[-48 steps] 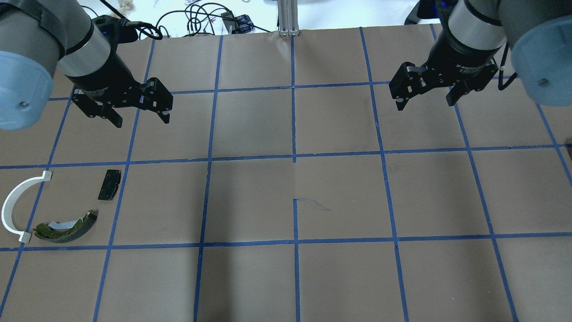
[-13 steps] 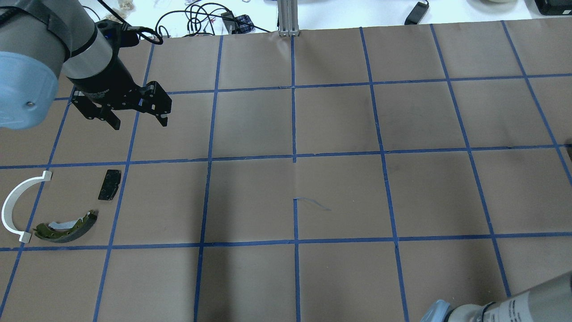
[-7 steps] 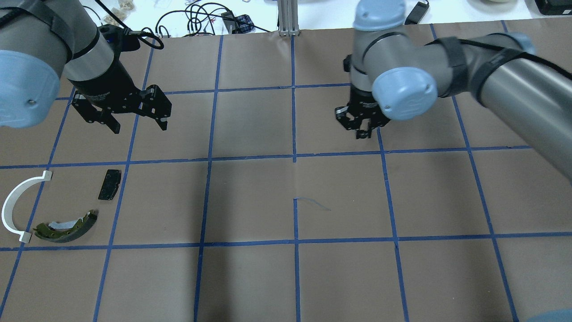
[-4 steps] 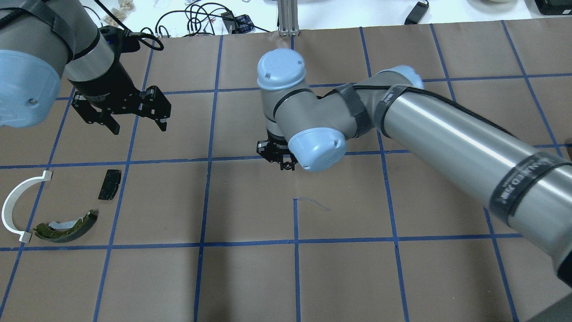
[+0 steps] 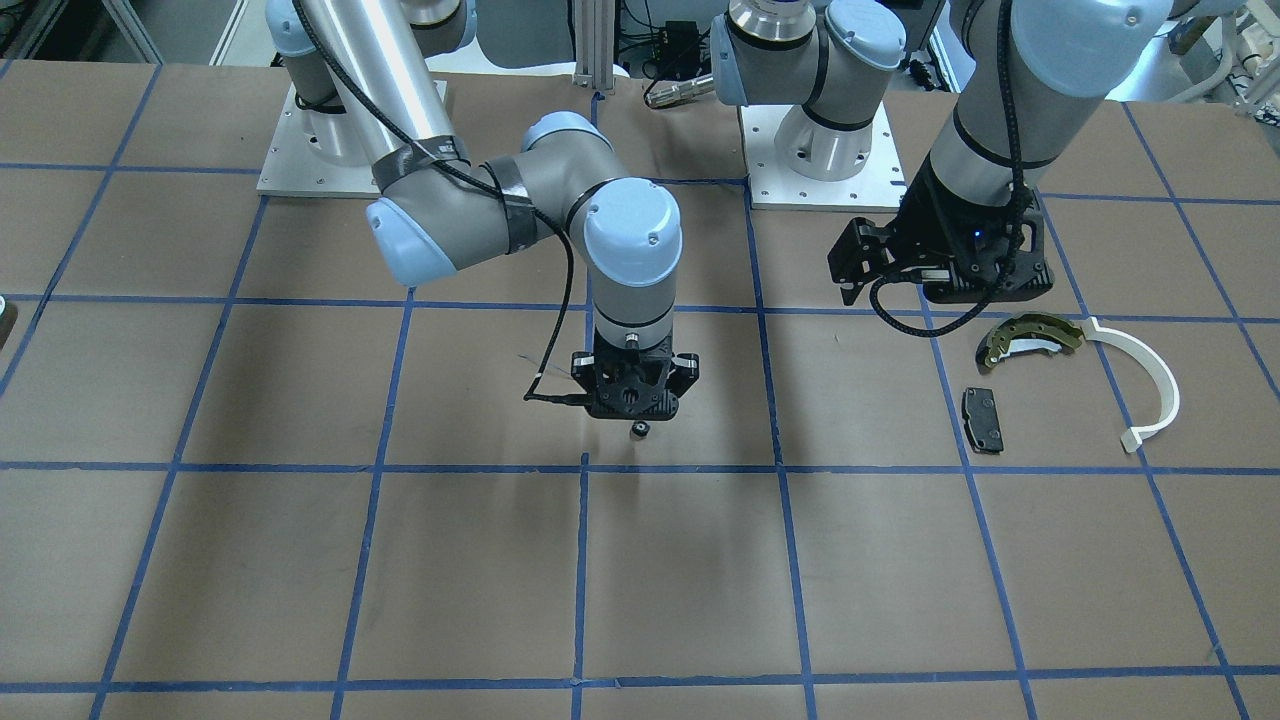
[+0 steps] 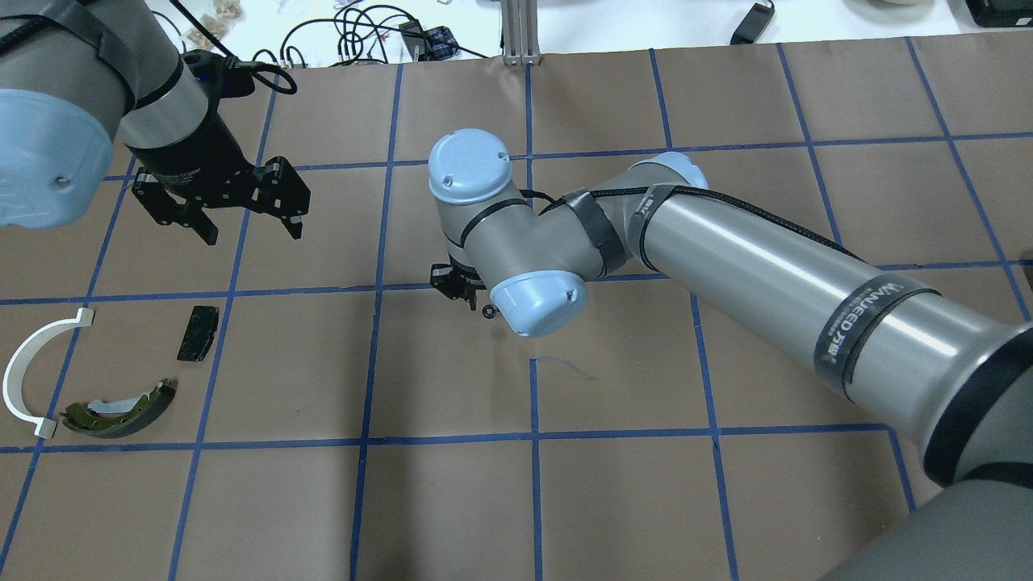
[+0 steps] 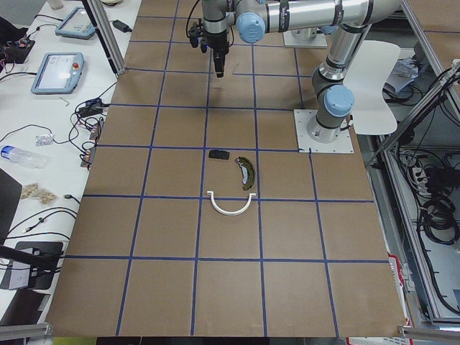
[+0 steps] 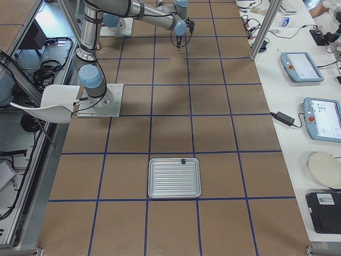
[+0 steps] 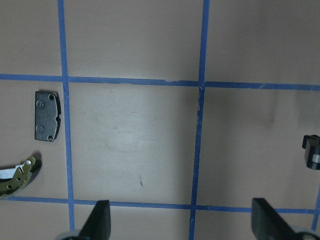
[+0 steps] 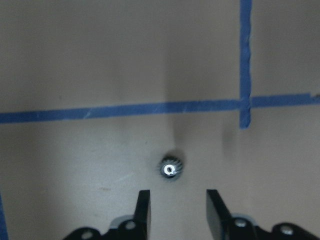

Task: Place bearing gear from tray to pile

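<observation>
The bearing gear, small, dark and toothed, shows just beyond my right gripper's fingertips, not between them. The fingers stand apart with nothing in the gap. In the front view the gear sits right under that gripper, over the table's middle. It rests on the paper. The pile lies at the left: olive brake shoe, white arc, black pad. My left gripper hangs open and empty beyond the pile. The ridged tray shows in the right side view.
Brown paper with a blue tape grid covers the table. A small dark part sits at the tray's far rim. Cables lie past the far edge. My right arm stretches across the right half of the table.
My right arm has swung in from the right and moved left to the table's middle. The gear now shows free below its fingertips. The left arm has barely moved.
</observation>
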Motion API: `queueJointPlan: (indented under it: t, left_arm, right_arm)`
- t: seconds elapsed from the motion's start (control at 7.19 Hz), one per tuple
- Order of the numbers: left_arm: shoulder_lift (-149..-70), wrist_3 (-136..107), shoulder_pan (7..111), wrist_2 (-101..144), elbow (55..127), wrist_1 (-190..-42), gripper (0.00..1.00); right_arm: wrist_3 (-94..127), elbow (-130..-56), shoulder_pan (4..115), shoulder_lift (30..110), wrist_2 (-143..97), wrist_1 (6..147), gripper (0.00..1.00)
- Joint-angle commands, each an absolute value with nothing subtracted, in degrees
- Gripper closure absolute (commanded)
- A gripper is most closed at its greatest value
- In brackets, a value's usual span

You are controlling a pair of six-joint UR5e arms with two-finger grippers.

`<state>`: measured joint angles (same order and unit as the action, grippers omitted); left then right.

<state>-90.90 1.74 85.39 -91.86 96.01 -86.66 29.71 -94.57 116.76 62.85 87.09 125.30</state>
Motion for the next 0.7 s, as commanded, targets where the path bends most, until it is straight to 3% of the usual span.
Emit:
queueJointPlan:
  t: [0.0,0.28,0.56]
  left_arm:
    - [-91.67,1.41,85.43,-91.76,97.11,-85.79,0.00]
    - [-92.80,0.62,86.04,-91.06,97.64,-84.90,0.00]
    - [-96.83,-4.71,90.75,-90.79,98.88,-79.75,0.00]
  right_arm:
    - [16.00,-94.57,107.72,67.47,86.14,121.60,0.00]
    - [-4.11,-94.57,91.41,74.24,86.39,108.51,0.00]
    - [-24.40,-94.66,74.97,75.94,89.10,103.90,0.00]
